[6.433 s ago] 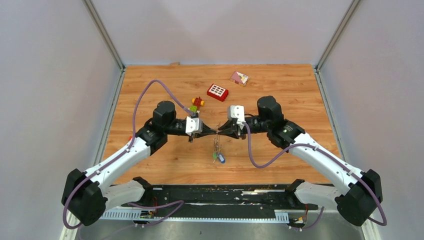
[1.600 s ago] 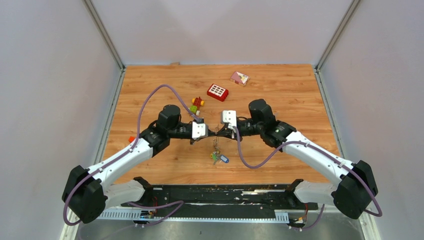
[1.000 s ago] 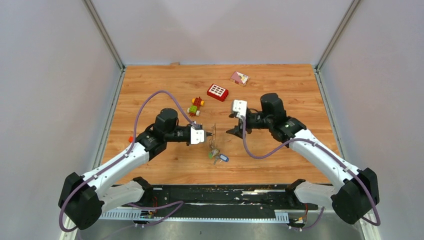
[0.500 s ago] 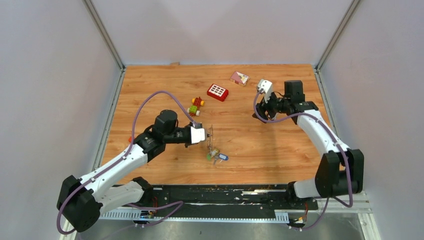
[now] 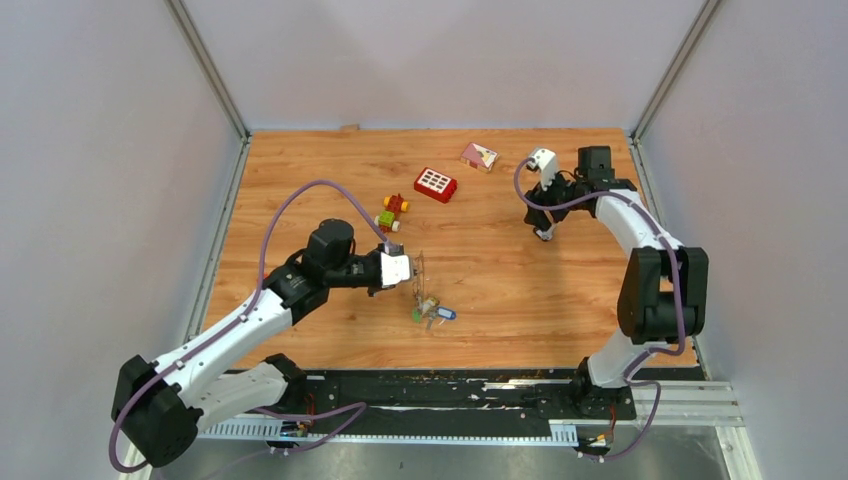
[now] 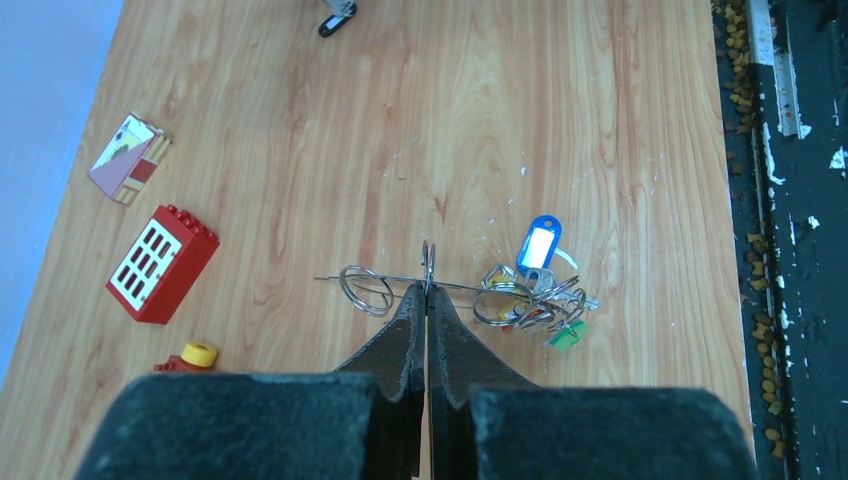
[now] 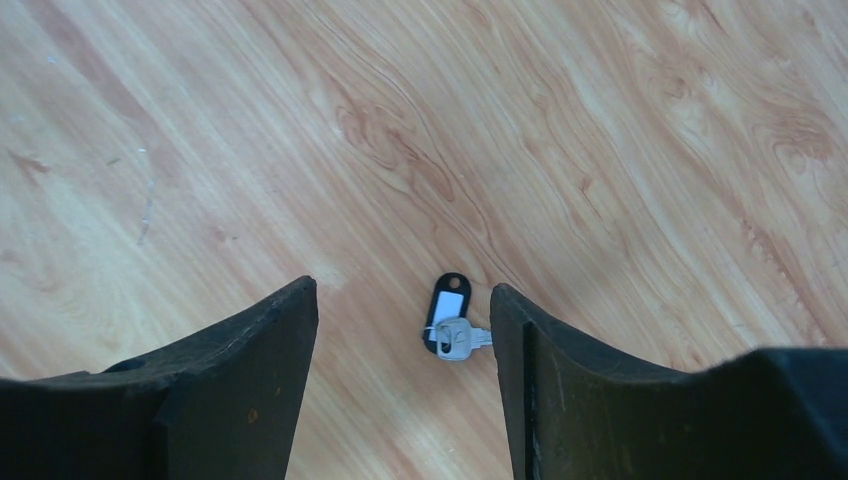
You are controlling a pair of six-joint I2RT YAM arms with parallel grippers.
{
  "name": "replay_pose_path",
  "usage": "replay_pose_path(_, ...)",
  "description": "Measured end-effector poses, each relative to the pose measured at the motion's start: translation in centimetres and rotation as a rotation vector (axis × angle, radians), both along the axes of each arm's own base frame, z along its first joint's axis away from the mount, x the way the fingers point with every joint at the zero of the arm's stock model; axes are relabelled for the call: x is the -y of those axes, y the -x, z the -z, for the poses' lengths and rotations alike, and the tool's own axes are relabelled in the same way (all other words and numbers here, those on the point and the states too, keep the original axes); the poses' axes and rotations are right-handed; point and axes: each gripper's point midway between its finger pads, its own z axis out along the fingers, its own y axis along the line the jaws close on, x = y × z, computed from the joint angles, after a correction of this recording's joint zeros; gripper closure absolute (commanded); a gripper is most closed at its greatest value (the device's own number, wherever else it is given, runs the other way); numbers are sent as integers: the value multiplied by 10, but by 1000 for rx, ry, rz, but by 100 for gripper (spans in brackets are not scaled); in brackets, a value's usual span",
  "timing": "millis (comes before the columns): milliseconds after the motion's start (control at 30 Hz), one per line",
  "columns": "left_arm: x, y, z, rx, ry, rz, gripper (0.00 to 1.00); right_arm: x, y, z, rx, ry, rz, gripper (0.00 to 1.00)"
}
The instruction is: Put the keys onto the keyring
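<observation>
Swinging out to the far right, the right end effector [image 7: 400, 300] is hovering open over a black-tagged key [image 7: 447, 322]. The left end effector [image 6: 427, 300] is clamping the thin grey metal keyring [image 6: 460, 287] near centre, with tagged keys [image 6: 535, 300] strung on it.

No text, brand, number or sign can be read anywhere. The white inserts of the blue key tag [image 6: 538, 243] and the black key tag [image 7: 447, 300] are seen blank.

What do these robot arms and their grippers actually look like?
The left arm and right arm have white tubular links joined by chunky black joints, each trailed by a loose purple cable. A small white box sits at each wrist. The left gripper and right gripper have two black, tapering fingers.
</observation>
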Motion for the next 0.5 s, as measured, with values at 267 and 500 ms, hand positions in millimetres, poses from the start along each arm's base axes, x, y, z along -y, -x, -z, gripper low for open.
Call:
replay_pose_path(267, 3, 5, -4, 15, 8, 18, 100, 19, -15, 46, -119, 113, 32, 46)
replay_pose_path(500, 6, 9, -4, 17, 7, 32, 100, 34, -8, 69, -189, 208, 15, 46)
